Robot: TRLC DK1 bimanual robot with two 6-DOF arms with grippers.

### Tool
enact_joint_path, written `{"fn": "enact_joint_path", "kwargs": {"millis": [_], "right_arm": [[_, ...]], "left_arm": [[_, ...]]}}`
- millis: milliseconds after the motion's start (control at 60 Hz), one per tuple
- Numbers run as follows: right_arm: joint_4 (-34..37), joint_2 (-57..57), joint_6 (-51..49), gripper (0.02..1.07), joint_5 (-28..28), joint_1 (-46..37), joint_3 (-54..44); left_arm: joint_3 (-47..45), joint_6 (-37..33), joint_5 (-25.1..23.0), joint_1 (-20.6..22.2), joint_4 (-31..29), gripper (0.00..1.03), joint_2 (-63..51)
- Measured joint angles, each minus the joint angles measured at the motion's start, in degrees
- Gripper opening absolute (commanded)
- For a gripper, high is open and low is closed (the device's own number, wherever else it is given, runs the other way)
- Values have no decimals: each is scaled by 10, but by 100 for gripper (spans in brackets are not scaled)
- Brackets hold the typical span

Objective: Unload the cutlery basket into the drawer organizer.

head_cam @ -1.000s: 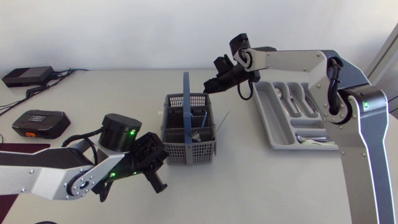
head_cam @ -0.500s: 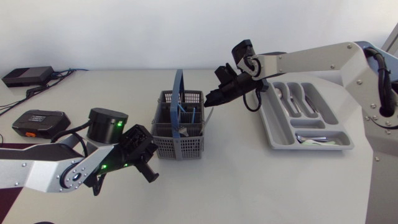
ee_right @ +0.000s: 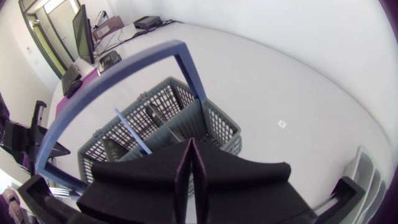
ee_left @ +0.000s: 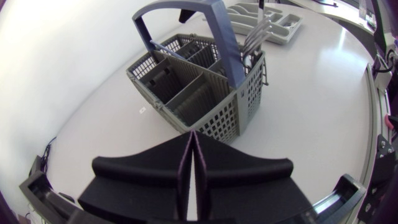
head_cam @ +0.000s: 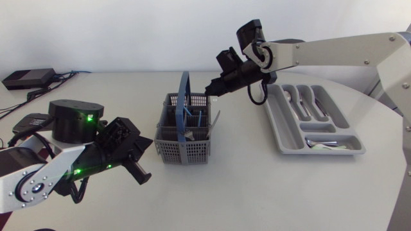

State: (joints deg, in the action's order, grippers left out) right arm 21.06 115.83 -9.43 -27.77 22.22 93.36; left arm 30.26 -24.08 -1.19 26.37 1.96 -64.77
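The grey cutlery basket [head_cam: 183,138] with a blue handle [head_cam: 185,90] stands mid-table, a few pieces of cutlery [head_cam: 194,122] upright in it. The grey drawer organizer [head_cam: 287,135] lies to its right, with cutlery in several compartments. My left gripper [head_cam: 142,177] is shut and empty, raised beside the basket's front left corner. In the left wrist view the basket [ee_left: 205,99] stands just ahead of that gripper [ee_left: 194,155]. My right gripper [head_cam: 212,91] is shut and empty, above the basket's back right corner. Its wrist view looks down past the gripper [ee_right: 189,165] into the basket [ee_right: 168,121].
A black box [head_cam: 27,78] with cables sits at the table's far left corner. My left arm's base and links fill the front left. Bare table shows in front of the basket and the organizer.
The basket has shifted slightly left. My left arm has drawn back to the left, away from it. My right gripper dipped toward the basket's rim, then rose and moved a little left.
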Motion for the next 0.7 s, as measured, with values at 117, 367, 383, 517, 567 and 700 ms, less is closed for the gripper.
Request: {"fn": "enact_joint_path", "kwargs": {"millis": [117, 367, 383, 517, 567, 700], "right_arm": [[0, 9, 0, 8, 11, 17, 5], [29, 48, 0, 8, 29, 23, 22], [30, 48, 0, 8, 29, 24, 21], [25, 36, 0, 8, 28, 31, -7], [24, 21, 0, 8, 26, 37, -27], [6, -19, 3, 8, 32, 53, -88]], "left_arm": [[0, 0, 0, 0, 0, 4, 0], [0, 0, -2, 0, -1, 4, 0], [0, 0, -2, 0, -1, 4, 0], [0, 0, -3, 0, -1, 4, 0], [0, 0, -4, 0, -1, 4, -1], [0, 0, -4, 0, 0, 4, -7]]}}
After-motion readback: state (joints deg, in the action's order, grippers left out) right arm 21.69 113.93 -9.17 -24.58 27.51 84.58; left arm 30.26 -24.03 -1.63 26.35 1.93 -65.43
